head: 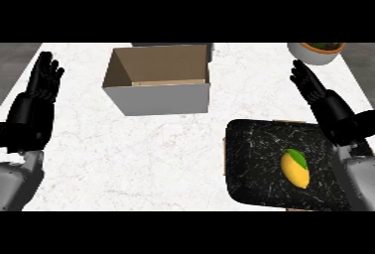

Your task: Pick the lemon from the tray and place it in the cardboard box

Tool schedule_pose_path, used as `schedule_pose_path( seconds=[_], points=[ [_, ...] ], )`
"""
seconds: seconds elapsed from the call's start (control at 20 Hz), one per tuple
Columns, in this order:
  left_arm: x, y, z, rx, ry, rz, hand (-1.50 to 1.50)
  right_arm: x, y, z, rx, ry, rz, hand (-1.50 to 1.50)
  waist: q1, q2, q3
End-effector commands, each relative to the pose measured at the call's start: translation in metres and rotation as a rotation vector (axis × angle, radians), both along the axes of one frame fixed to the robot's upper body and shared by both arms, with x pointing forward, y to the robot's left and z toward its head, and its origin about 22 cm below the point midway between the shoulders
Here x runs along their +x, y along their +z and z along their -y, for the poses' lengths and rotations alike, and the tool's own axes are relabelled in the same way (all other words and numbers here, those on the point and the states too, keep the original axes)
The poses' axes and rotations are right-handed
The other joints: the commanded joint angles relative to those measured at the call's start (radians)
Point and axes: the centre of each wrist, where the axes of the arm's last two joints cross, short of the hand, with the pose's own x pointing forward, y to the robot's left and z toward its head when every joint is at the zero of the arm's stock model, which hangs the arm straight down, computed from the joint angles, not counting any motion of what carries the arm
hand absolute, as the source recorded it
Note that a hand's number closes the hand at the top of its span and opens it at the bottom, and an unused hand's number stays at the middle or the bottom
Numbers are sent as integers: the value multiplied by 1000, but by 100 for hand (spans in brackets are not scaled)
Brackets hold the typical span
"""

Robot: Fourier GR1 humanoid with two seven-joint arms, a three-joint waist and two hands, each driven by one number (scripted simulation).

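Counter as I see it: lemon [295,169] lying on the tray [253,144], both hands open.

Item one, yellow lemon with a green tip at its 12 o'clock end, right of the middle of the black speckled tray, which sits at 4 o'clock on the white marbled counter [147,158]. Item two, cardboard box [164,99], upright, top open, brown inside, pale outer wall, at 11 o'clock, well apart from the tray. Item three, white pot [313,53] with soil, at 1 o'clock by the far edge. My left hand [40,87] rests at 9 o'clock, fingers straight and pointing up, touching nothing. My right hand [316,90] shows at 2 o'clock, fingers straight, above the tray's far right corner, its forearm crossing the tray's right edge.
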Motion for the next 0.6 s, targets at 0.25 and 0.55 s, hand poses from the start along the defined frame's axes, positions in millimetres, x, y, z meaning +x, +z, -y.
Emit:
schedule_pose_path(
  seconds=[0.25, 0.55],
  points=[
    [-10, -38, 35, 115, -277, -193, 0, -71, -74, 5, -10, -293, -187, -150, -75, 29, -24],
    [-26, -51, 44, 78, -311, -256, 0, -91, -60, 55, -748, -297, 87, -150, -86, 20, -29]
  ],
)
